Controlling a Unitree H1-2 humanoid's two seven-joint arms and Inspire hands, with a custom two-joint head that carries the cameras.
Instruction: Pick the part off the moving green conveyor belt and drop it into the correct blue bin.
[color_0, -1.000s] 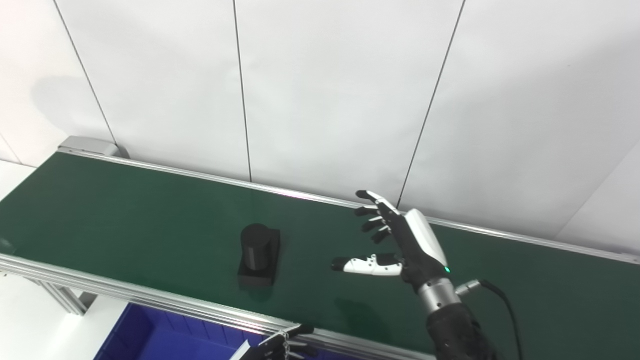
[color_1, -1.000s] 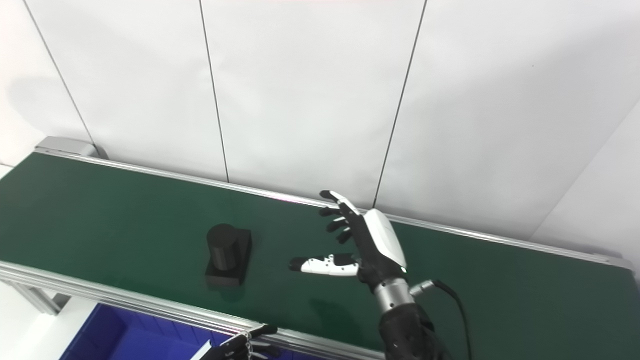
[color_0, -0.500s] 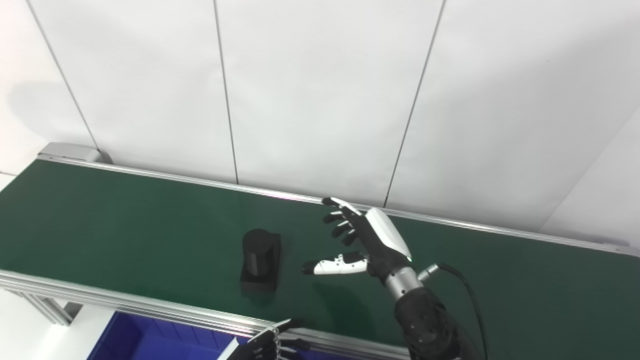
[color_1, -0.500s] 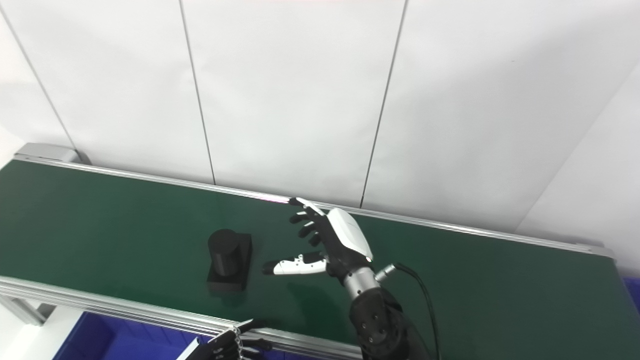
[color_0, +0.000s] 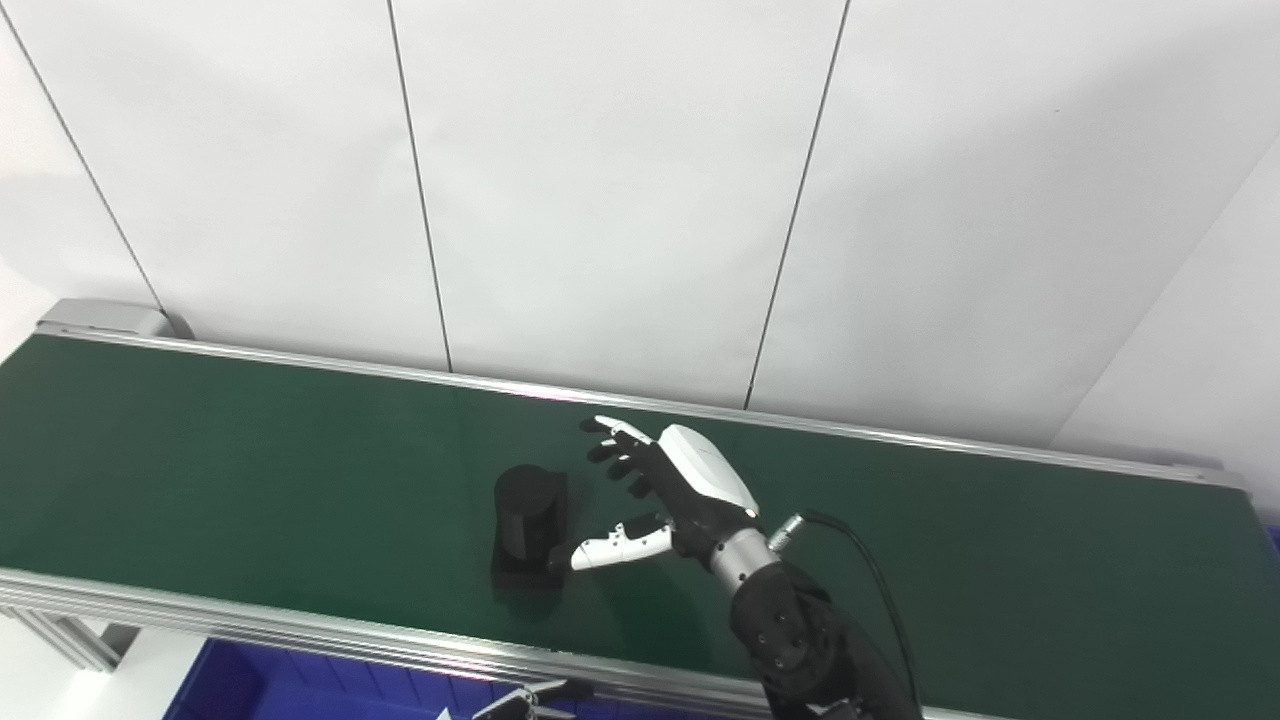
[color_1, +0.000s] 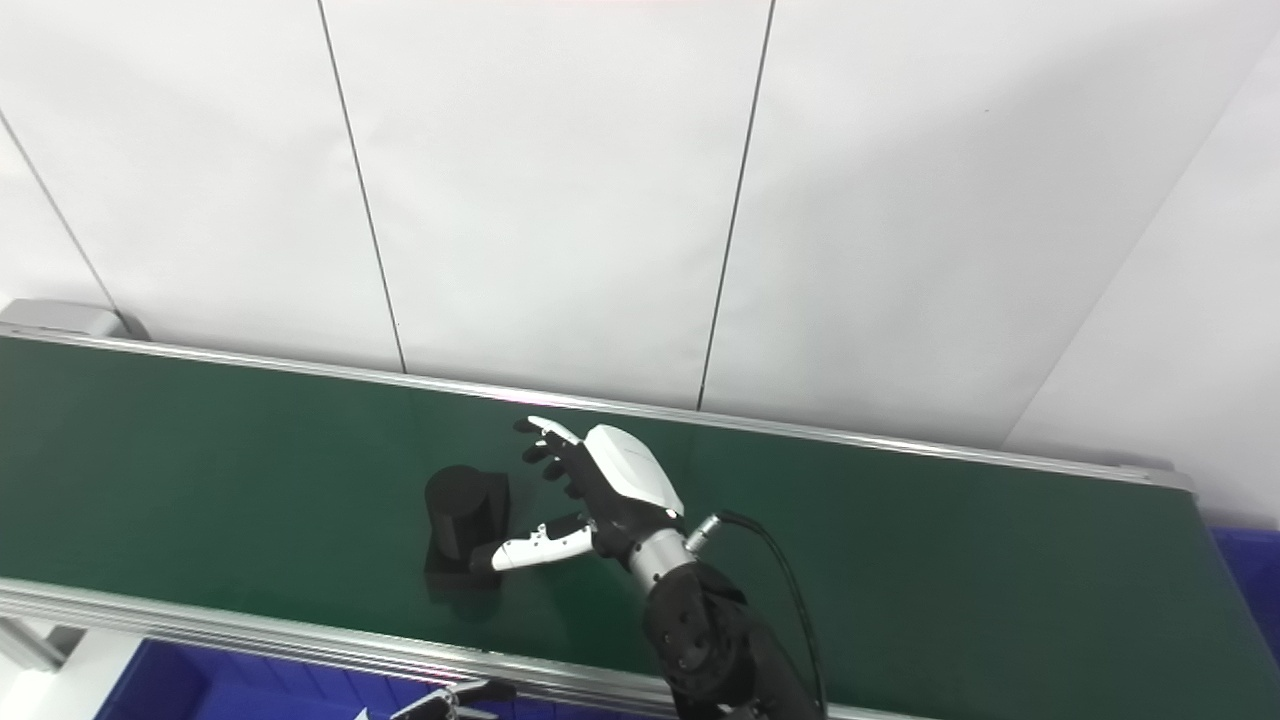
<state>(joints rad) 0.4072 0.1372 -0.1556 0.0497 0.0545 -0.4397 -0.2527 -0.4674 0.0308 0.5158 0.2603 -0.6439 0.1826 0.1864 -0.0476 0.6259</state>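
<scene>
A long green conveyor belt (color_0: 250, 440) runs across the scene from left to right, edged by silver aluminium rails (color_0: 300, 630) and backed by a plain white panelled wall (color_0: 600, 180). On the belt, a little left of its middle and closer to the near rail than to the wall, stands the part (color_0: 528, 520) — a black piece made of an upright cylinder on a flat rectangular base. The right hand (color_0: 668, 490), black with a white back shell, is just to the right of the part, hanging low over the belt with its palm turned toward the part. Its fingers (color_0: 612, 452) are spread apart and held out beyond the far side of the cylinder, while the black-tipped white thumb (color_0: 610, 545) reaches toward the part's near right corner; whether the thumb tip touches the base cannot be told. The hand holds nothing. A black cable (color_0: 860, 560) loops from its wrist back along the dark forearm (color_0: 800, 640), which enters from the bottom edge to the right of the part. Nothing lies on the belt between the hand and the part. Below the near rail, directly under the part, a blue bin (color_0: 300, 690) shows — and just above its edge only the tips of the left hand (color_0: 525, 703) appear, too little to tell how it is posed. A second patch of blue (color_1: 1245, 570) sits beyond the belt's right end.
</scene>
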